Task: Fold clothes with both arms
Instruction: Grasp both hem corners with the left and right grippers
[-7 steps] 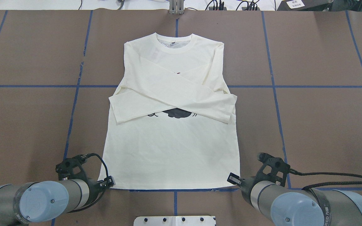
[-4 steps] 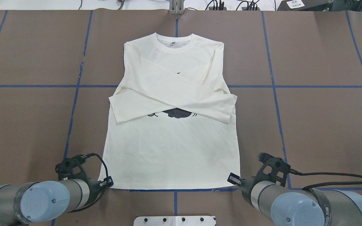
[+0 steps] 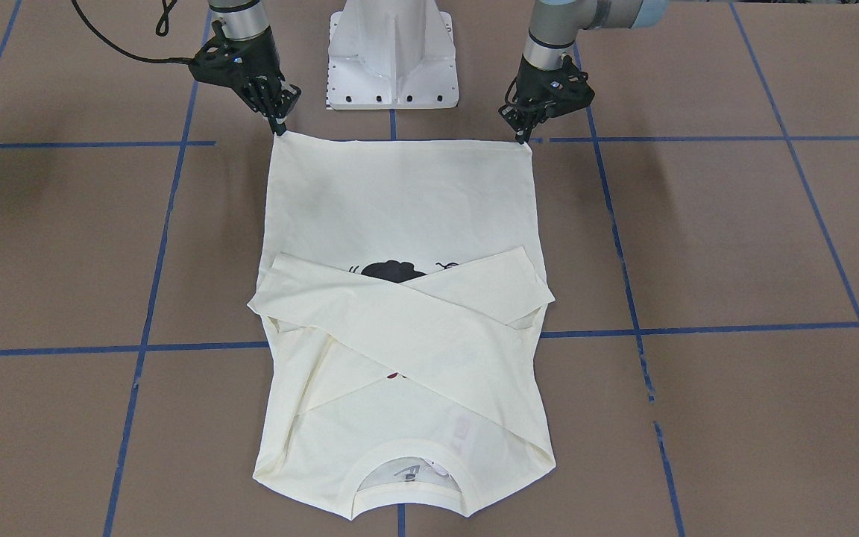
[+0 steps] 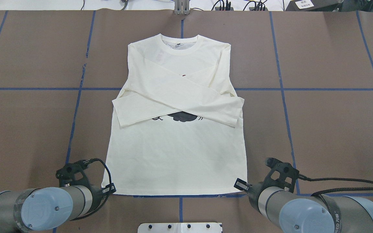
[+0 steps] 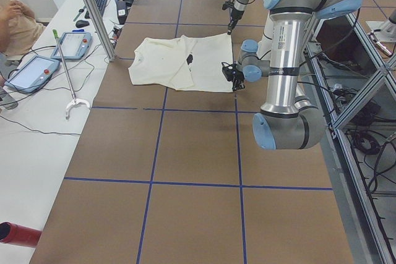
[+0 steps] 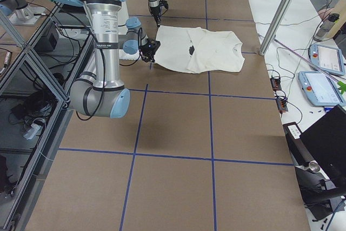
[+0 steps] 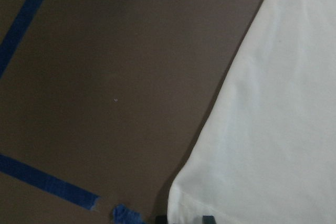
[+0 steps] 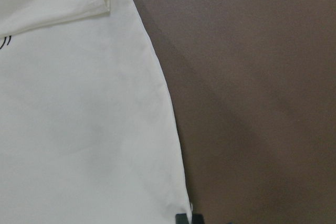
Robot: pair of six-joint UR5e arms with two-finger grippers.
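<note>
Jaws of the right gripper (image 3: 279,128), upper left of the front-facing view: clenched to a point on one hem corner of the shirt (image 3: 400,201). Jaws of the left gripper (image 3: 525,136), upper right of the same view: close about the other hem corner, with a thin gap showing in the wrist view. Cannot tell whether truly clamped there.

Right arm (image 3: 239,19) and left arm (image 3: 549,30) in from the top edge, one on each side of the white base (image 3: 392,60).

Shirt flat in the middle of the table (image 3: 735,239), front side up. Hem toward the top of this view, neck (image 3: 411,450) near the bottom edge. Sleeves (image 3: 429,321) folded in and crossed over the chest, hiding most of the black print (image 3: 391,270).

Blue tape (image 3: 698,328) in a grid over the brown surface.

In the left side view, at the upper left, a person's arm (image 5: 15,17). Below it, on a white bench, two pendants (image 5: 34,72).
</note>
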